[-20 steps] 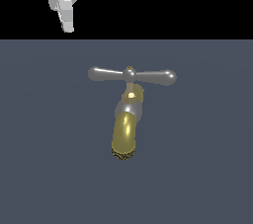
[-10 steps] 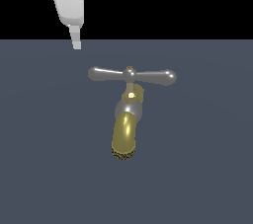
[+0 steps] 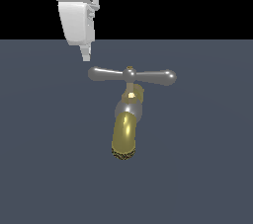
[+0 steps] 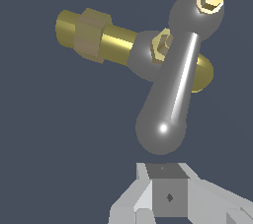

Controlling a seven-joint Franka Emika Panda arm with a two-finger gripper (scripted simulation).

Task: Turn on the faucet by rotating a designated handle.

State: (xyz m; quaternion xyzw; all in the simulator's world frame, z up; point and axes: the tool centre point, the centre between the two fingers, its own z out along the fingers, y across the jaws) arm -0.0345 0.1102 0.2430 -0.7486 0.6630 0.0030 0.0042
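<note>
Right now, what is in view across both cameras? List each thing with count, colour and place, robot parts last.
faucet: one, silver rounded body with a thick brass-gold spout, at the middle of the exterior view, lying on the floor.
handle: one, shiny silver crossbar with two bulb-ended arms and a small brass-tipped hub, on top of the faucet, arms pointing to the exterior view's left and right.
floor: one, flat dark blue-grey surface under the faucet; black background above it.
tool: one, white, above the handle's bulb on the exterior view's left, not touching it; whether it is open or shut cannot be told.

Frontal overview; wrist close-up; shared handle [image 3: 131, 75] [image 4: 180, 70]
</note>
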